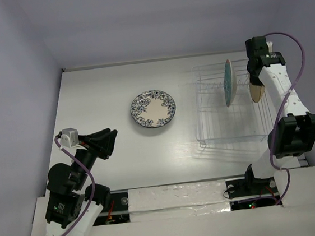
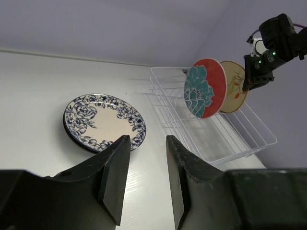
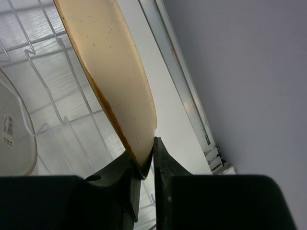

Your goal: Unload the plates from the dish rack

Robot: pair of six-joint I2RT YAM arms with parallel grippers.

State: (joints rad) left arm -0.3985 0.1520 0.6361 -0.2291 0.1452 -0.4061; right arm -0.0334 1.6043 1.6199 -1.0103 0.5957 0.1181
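On my feed both arms are white links joined by black housings, the left arm and right arm each trailed by a purple cable. A grey camera block caps the left wrist; the left gripper has matte black wedge fingers.

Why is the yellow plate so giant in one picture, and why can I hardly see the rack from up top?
Right wrist view: it is shot from just behind the right claw pinching the yellow plate, so the plate fills the frame and gets cut off. Top view: the dish rack has thin pale wires that nearly vanish against the bright white table.
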